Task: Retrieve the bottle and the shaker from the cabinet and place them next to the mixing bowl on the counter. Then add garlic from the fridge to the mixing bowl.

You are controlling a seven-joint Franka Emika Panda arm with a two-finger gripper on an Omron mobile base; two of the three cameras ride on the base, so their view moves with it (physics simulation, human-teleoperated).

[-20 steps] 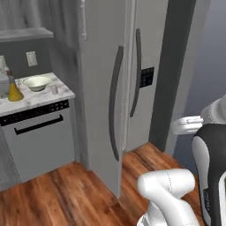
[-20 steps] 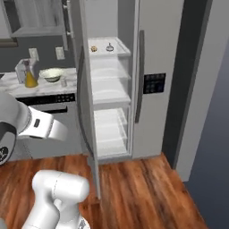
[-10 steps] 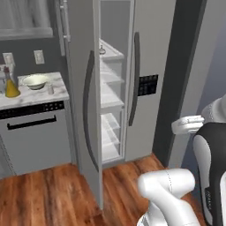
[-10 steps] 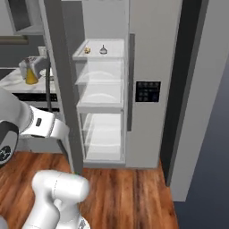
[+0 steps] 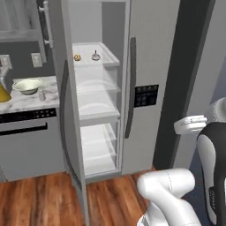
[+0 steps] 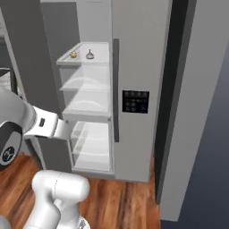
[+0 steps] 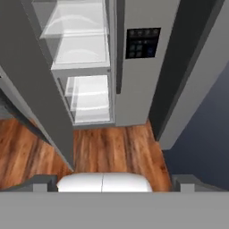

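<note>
Garlic (image 5: 96, 56), the small whitish bulb, sits on the top white shelf of the open fridge (image 5: 150, 57), toward the shelf's right side, with a tan speckled cookie (image 5: 77, 57) apart from it toward the left; the right base view shows the same pair, garlic (image 6: 90, 55) beside cookie (image 6: 73, 54). You can judge the cabinet step done: the mixing bowl (image 5: 27, 85) stands on the counter (image 5: 31, 99) near its rear edge, the shaker (image 5: 42, 94) just beside it toward the front edge, and the amber bottle (image 5: 3, 93) at the picture's left margin. The step in hand is therefore fetching the garlic. Your gripper (image 7: 114, 181) has its fingers spread about as wide as they go and carries nothing; it looks low, at the lower shelves and the wooden floor. Your next move calls for raising the hand to top-shelf height, reaching in past the open door (image 5: 66, 88), and closing on the bulb, not the cookie.
</note>
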